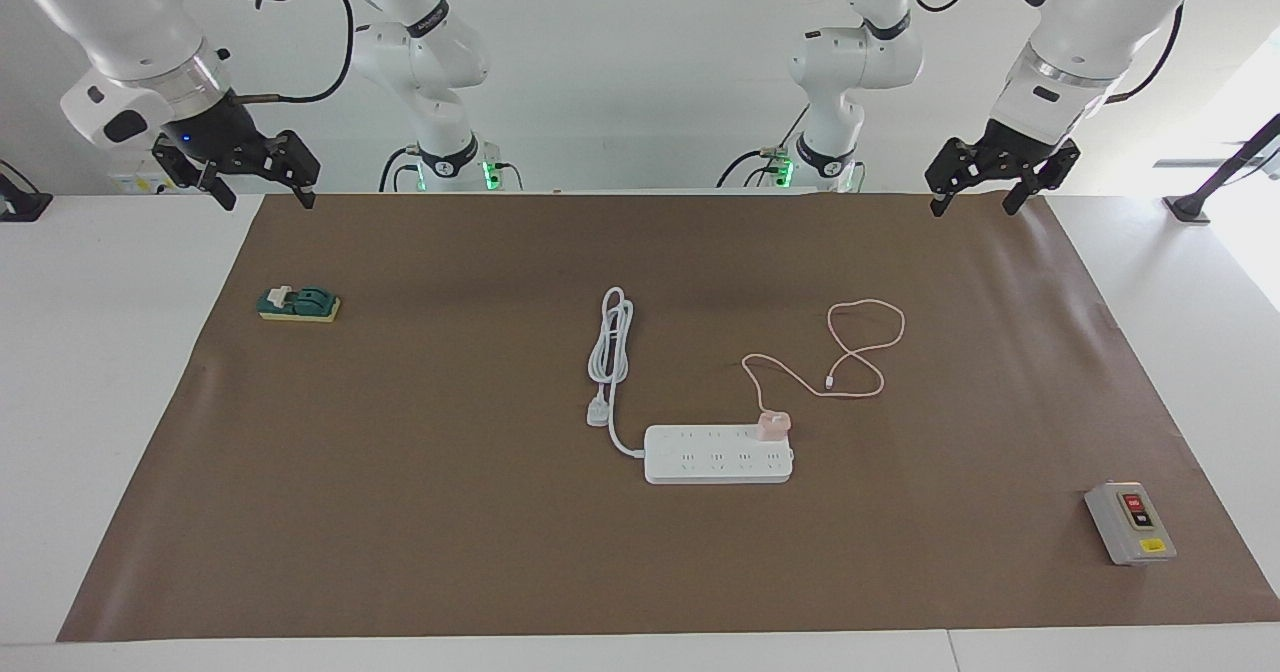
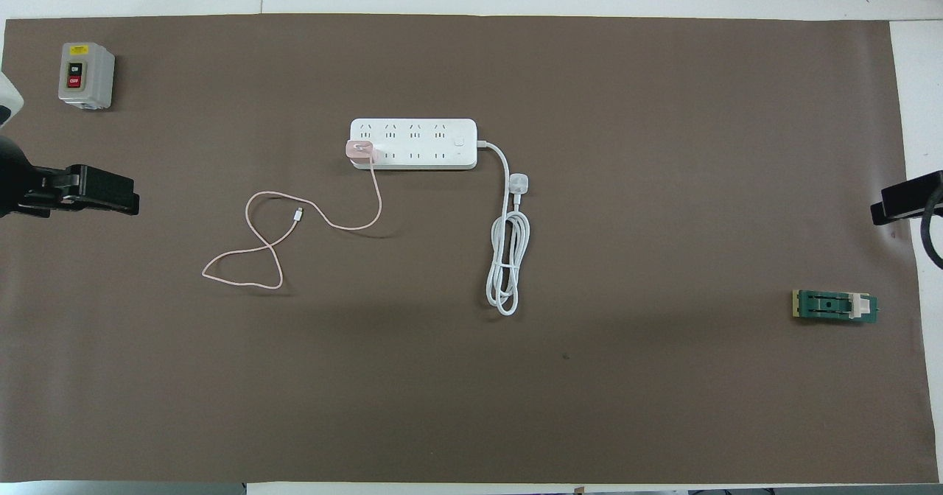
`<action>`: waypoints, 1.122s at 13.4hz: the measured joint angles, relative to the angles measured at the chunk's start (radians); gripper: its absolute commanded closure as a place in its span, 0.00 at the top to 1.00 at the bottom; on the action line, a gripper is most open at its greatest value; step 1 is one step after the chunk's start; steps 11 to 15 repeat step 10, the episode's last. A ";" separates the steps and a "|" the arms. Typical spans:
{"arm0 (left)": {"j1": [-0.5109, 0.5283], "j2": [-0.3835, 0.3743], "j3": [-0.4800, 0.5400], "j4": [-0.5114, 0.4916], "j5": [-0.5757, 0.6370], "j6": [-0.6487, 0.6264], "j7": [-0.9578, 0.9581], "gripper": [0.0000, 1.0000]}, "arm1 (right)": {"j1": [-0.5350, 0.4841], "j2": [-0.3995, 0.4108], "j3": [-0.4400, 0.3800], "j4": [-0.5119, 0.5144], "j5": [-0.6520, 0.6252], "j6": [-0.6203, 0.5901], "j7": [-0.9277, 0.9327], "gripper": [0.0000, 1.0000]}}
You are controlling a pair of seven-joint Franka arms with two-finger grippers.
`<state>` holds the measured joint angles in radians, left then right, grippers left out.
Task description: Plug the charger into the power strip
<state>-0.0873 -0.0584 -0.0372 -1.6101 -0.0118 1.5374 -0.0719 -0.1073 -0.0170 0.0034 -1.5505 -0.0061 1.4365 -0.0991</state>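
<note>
A white table [image 1: 90, 372] carries a broad brown mat [image 1: 480, 532], with a plain white wall past the robots' bases.

The left gripper [image 1: 975, 204] hangs in the air over the mat's edge nearest the robots, toward the left arm's end of the table; its fingers stand spread apart and hold nothing. In the overhead view it shows as a dark block [image 2: 92, 194] at the side of the mat. The right gripper [image 1: 268, 200] hangs over the corner of the mat at the right arm's end, its fingers likewise parted and empty.

Out from the left gripper, the thin pink cable [image 1: 865, 347] lies in loose loops on the mat, its free tip resting inside the curve. It runs to the charger [image 1: 773, 424], a small pink cube that sits upright on the power strip [image 1: 718, 454], at the strip's end toward the left arm and in the row nearer the robots. The strip lies flat in the middle of the mat, and its thick white cord [image 1: 612, 347] is bundled beside it, with the white plug [image 1: 598, 413] lying on the mat.

A grey button box [image 1: 1130, 523] stands near the mat's corner at the left arm's end. A green switch [image 1: 298, 303] rests on the mat below the right gripper.
</note>
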 measured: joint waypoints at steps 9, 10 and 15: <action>0.000 -0.008 0.003 -0.017 0.000 0.000 -0.001 1.00 | 0.000 0.000 0.000 0.000 0.000 0.000 0.000 1.00; 0.000 -0.008 0.003 -0.017 0.000 0.000 -0.001 1.00 | 0.000 0.000 0.000 0.000 0.000 0.000 0.000 1.00; 0.000 -0.008 0.003 -0.017 0.000 0.000 -0.001 1.00 | 0.000 0.000 0.000 0.000 0.000 0.000 0.000 1.00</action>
